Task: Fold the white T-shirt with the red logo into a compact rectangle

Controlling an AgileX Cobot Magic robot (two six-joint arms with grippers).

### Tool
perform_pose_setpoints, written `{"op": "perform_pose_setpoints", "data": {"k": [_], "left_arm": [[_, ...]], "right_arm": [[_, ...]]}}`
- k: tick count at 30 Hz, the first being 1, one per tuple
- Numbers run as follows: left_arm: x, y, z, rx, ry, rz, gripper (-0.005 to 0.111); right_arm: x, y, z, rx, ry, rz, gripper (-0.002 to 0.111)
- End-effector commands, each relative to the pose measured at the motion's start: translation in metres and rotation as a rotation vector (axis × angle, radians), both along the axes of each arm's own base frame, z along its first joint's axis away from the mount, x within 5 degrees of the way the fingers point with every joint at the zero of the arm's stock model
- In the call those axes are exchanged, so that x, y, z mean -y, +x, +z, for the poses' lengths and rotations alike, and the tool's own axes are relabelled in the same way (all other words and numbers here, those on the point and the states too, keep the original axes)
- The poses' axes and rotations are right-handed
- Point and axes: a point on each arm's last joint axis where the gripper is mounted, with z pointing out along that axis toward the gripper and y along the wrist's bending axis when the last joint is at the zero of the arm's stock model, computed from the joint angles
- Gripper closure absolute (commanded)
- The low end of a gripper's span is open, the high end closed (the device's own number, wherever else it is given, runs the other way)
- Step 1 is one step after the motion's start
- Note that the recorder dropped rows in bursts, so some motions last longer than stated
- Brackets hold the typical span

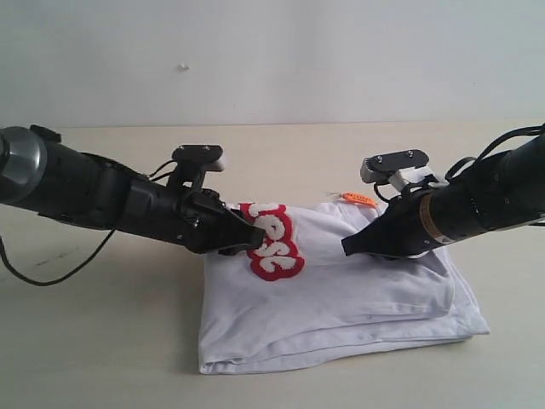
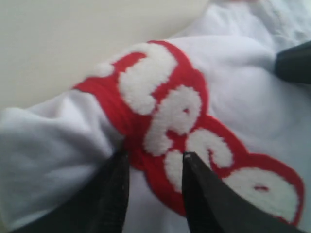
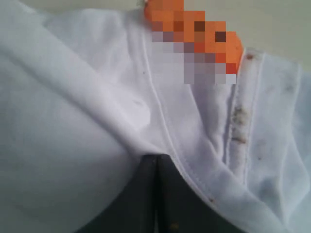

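Entry 1. Red logo (image 1: 274, 243), on the chest of the white T-shirt (image 1: 341, 298). It has fuzzy white bubble letters on a long red patch. In the exterior view I read only the tail of a word, roughly "ese", running on a slant. The start of the word is out of my sight. My left wrist view shows the same letters close up and blurred, and I make out an "e", an "s" and another "e".

Entry 2. Orange tag (image 1: 358, 199), at the shirt's collar. Any print is too small to read in the exterior view and is blocked out in squares in my right wrist view, so I cannot read it.
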Motion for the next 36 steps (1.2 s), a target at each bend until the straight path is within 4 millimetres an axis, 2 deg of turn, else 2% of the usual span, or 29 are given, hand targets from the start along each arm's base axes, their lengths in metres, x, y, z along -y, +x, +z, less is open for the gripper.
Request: {"op": "perform_pose_setpoints", "data": {"k": [1, 8, 12, 17, 22, 26, 32, 36], "left_arm": [[-0.019, 0.012, 0.001, 0.002, 0.030, 0.043, 0.069], [-0.039, 0.020, -0.002, -0.013, 0.064, 0.068, 0.069], [-0.054, 0.023, -0.005, -0.028, 0.081, 0.096, 0.069], [-0.082, 0.026, -0.011, -0.058, 0.094, 0.161, 0.069], [-0.096, 0.027, -0.010, -0.098, 0.029, 0.165, 0.069], [-0.097, 0.028, 0.014, -0.079, -0.087, 0.129, 0.069], [-0.089, 0.019, 0.055, -0.008, -0.182, 0.033, 0.069], [-0.076, 0.006, 0.063, -0.052, -0.299, -0.112, 0.069]], "right_arm": [[-0.008, -0.005, -0.007, -0.033, 0.052, 0.069, 0.108], [-0.016, -0.005, -0.004, -0.038, 0.129, 0.120, 0.108], [-0.021, 0.003, 0.002, -0.019, 0.169, 0.143, 0.108], [-0.024, 0.013, 0.002, -0.003, 0.186, 0.153, 0.108], [-0.026, 0.019, 0.002, 0.007, 0.194, 0.163, 0.108], [-0.027, 0.023, 0.015, 0.057, 0.188, 0.195, 0.108], [-0.019, 0.023, 0.057, 0.167, 0.108, 0.155, 0.108], [-0.012, 0.019, 0.075, 0.182, 0.109, 0.037, 0.108]]}}
